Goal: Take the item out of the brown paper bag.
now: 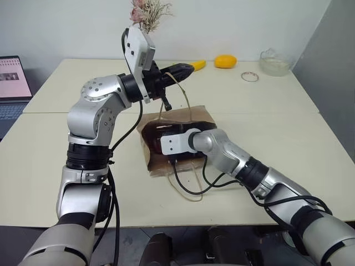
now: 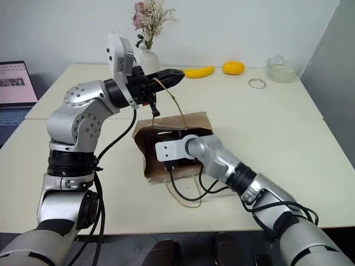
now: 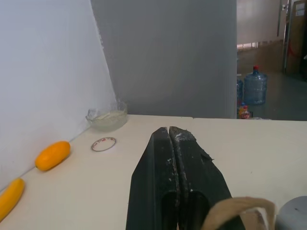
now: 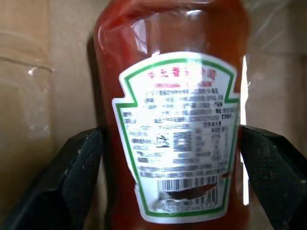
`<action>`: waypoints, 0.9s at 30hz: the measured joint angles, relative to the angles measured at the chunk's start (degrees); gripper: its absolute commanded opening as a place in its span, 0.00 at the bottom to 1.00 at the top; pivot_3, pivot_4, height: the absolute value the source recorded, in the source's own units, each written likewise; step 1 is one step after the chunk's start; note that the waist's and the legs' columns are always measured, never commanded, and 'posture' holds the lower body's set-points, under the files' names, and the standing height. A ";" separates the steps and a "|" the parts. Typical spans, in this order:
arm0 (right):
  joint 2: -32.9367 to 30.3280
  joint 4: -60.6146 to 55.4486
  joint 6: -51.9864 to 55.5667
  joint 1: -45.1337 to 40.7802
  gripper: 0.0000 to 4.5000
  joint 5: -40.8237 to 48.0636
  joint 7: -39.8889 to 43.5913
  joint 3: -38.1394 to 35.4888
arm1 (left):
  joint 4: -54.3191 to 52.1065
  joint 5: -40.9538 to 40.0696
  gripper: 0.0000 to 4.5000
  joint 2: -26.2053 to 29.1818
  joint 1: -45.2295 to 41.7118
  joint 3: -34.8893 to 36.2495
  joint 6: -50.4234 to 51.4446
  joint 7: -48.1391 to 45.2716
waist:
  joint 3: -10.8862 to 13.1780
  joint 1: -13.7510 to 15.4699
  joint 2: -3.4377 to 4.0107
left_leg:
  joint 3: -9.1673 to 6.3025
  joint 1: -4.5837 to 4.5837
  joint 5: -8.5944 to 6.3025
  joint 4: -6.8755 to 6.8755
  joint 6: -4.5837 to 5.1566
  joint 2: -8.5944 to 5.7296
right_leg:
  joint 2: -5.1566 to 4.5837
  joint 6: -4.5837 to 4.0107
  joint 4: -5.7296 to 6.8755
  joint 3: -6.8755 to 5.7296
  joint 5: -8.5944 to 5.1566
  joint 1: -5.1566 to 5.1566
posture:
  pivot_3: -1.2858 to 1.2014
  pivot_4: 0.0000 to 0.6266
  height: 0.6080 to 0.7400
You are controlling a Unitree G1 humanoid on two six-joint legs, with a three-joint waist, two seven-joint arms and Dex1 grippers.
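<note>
Sauce bottle (image 4: 172, 120) sits square between my right gripper (image 4: 170, 158) fingers — jaws spread wide, one black finger (image 4: 72, 177) on each side of the red body, a thin gap showing at one side, so not clamped. The bottle is inside the brown paper bag (image 1: 191, 119), which lies on the table (image 1: 277, 127). My right arm reaches forward and leftward, wrist buried in the bag's mouth. Left gripper (image 1: 186, 69) is raised above the bag, pointing roughly level — fingers pressed together on a cord handle (image 1: 176, 86), holding it up.
</note>
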 measured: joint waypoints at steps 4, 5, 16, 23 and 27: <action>1.13 2.43 -1.73 -0.27 0.72 -0.35 0.17 -1.40 | 0.00 0.25 0.00 0.01 0.01 0.00 -0.58 0.00 | 0.00 0.00 0.00 | -0.04 0.00 0.00 0.00 0.00 0.02 | 0.00 0.00 0.05 0.00 0.00 0.00 | 0.52 0.24 1.00; 1.08 2.44 -2.00 -0.24 0.70 -0.35 0.43 -1.58 | 0.01 0.32 0.00 0.04 0.01 0.00 -0.66 0.00 | 0.00 0.00 0.00 | -0.03 0.00 0.00 0.00 0.00 0.01 | 0.00 0.00 0.05 0.00 0.00 0.00 | 0.52 0.24 1.00; -1.80 -12.31 0.18 4.24 0.68 0.82 8.54 -6.02 | 2.12 1.85 0.00 0.22 0.01 0.01 -2.61 0.17 | 0.01 0.04 0.01 | -0.08 -0.05 0.00 -0.02 0.00 -0.01 | 0.00 0.00 0.04 -0.04 0.00 -0.03 | 0.52 0.24 1.00; -5.52 -23.13 4.15 7.82 0.68 6.25 15.19 -11.48 | 4.26 3.30 0.00 0.17 -0.02 0.02 -4.37 0.91 | 0.01 0.07 0.01 | -0.09 -0.06 0.00 -0.02 0.00 -0.01 | 0.00 0.01 0.02 -0.06 -0.01 -0.02 | 0.52 0.24 1.00; -7.31 -29.47 6.60 9.86 0.68 11.62 19.44 -14.11 | 4.67 4.03 0.00 0.12 -0.02 0.01 -4.75 1.31 | 0.02 0.07 0.00 | -0.08 -0.05 0.00 -0.02 0.00 -0.01 | 0.00 0.01 0.02 -0.08 -0.01 -0.03 | 0.52 0.24 1.00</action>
